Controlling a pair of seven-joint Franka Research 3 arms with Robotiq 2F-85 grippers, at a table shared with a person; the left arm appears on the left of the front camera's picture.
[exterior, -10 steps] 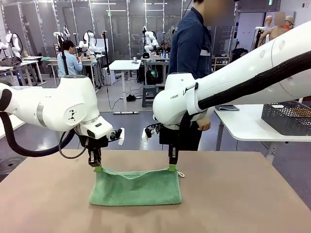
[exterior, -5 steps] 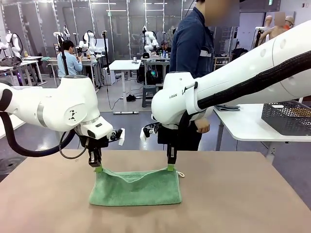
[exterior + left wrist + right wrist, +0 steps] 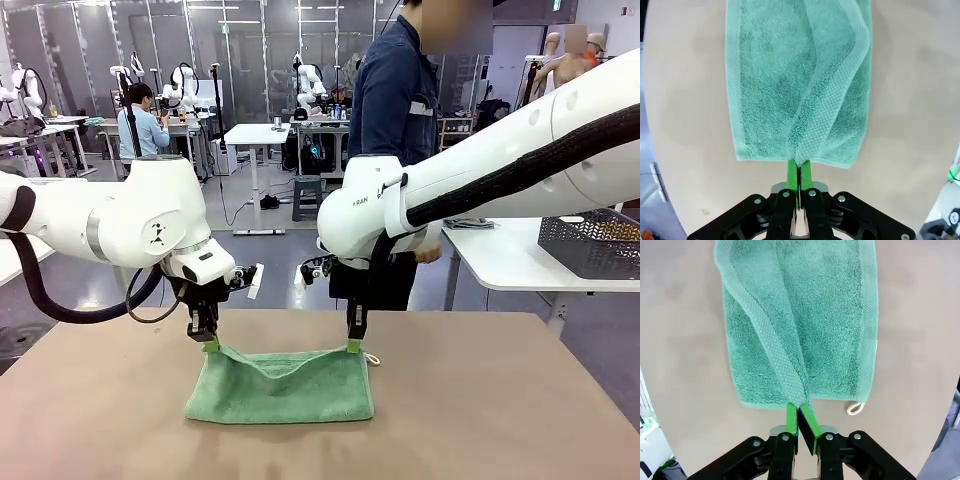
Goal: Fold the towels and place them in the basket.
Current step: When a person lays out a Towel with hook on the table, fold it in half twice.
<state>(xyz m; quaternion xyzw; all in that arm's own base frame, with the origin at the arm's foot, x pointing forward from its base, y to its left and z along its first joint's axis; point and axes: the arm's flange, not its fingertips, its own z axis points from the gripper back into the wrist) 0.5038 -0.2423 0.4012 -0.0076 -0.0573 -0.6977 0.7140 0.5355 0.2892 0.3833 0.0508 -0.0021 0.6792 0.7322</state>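
Note:
A mint green towel [image 3: 280, 385] lies folded over on the brown table, its far edge lifted by both grippers. My left gripper [image 3: 210, 344] is shut on the towel's far left corner; in the left wrist view the green pads [image 3: 805, 173] pinch the towel [image 3: 790, 75] hem. At the far right corner my right gripper [image 3: 353, 346] is shut on the edge, and the right wrist view has its pads [image 3: 809, 421] clamped on the towel [image 3: 825, 315] fold. A white loop tag [image 3: 855, 408] hangs at that corner. The dark mesh basket [image 3: 592, 243] sits on a white side table at right.
A person in a dark blue jacket [image 3: 395, 90] stands just beyond the table's far edge, behind my right arm. Bare brown tabletop [image 3: 500, 410] surrounds the towel. The white side table [image 3: 500, 258] stands to the right, apart from the work table.
The left gripper has shifted slightly right with its corner. The towel's top edge sags a little more between the grippers. The right gripper has barely moved.

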